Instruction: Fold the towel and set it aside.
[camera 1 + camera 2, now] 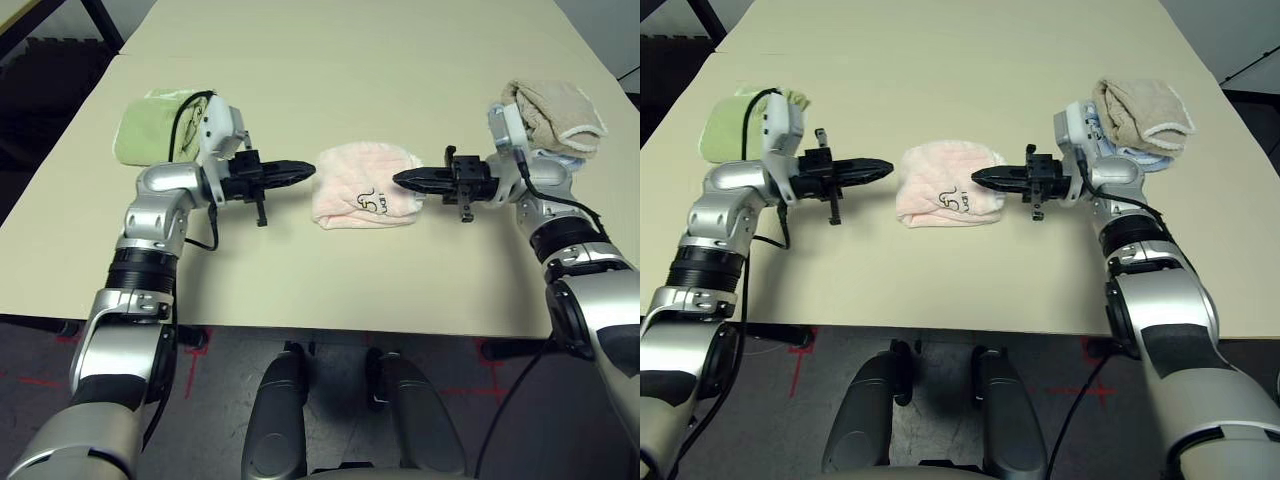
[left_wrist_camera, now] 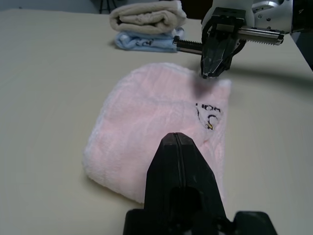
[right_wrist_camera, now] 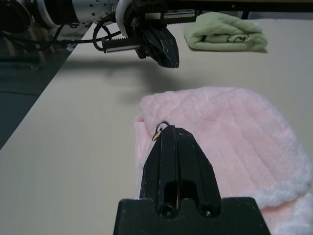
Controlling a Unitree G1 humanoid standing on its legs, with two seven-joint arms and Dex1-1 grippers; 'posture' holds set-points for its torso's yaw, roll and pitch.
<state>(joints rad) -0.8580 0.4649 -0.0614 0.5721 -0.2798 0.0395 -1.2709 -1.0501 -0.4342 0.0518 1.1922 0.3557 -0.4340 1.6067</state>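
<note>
And the pink towel (image 1: 350, 185) is lying folded in the middle of the table (image 1: 300, 285), its dark stitched motif facing up, between the two grippers! The left gripper (image 1: 314, 168) is pointing in from the left with its fingers pressed together, empty, while the right gripper (image 1: 396, 178) is hovering at the opposite edge, closed too and holding nothing, with the green towel (image 1: 145, 130) sitting over on the left and the beige towel (image 1: 1135, 112) resting on the blue one (image 1: 1145, 158) on the right.
</note>
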